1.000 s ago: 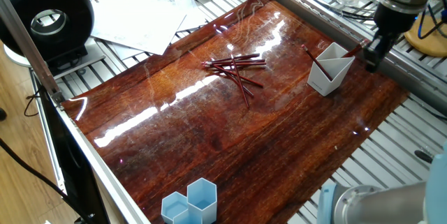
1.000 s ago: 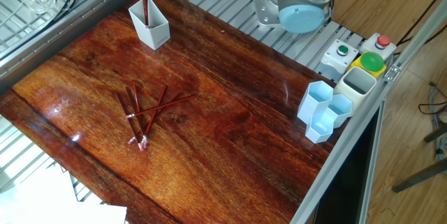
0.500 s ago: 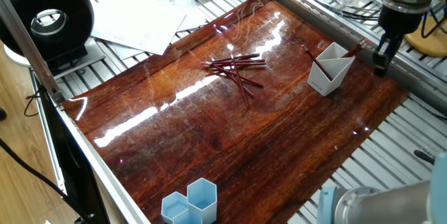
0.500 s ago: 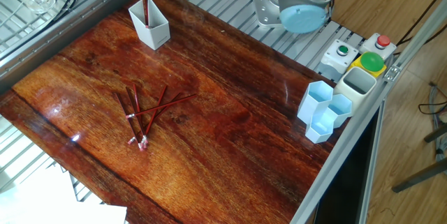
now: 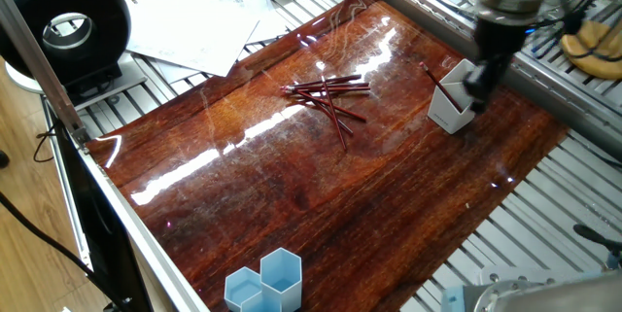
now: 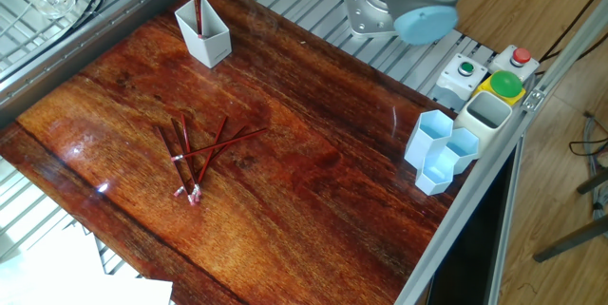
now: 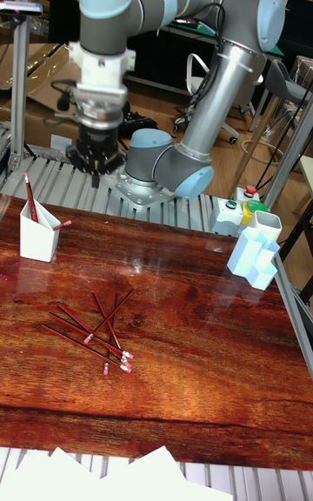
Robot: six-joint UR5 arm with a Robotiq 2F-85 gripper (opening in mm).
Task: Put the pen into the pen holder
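Beside pen holder (image 5: 455, 105), gripper (image 5: 478, 86) hangs blurred, jaws closed. Pens (image 7: 91, 334) piled mid-surface: pick 1 outlying pen, approach straight down, avoid neighbours.

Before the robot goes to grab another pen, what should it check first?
1. Pen holder standing upright: ok.
2. Pens already inside the holder, leaning on its rim: ok, two show in the tall fixed view.
3. Loose pens left on the table to pick: ok, a crossed pile.
4. A pen lying free of the pile: not ok, they overlap.
5. Gripper empty and open: not ok, it is closed.
6. Path from gripper to pile free: ok, nothing stands between; the blue hexagonal cups sit far aside.
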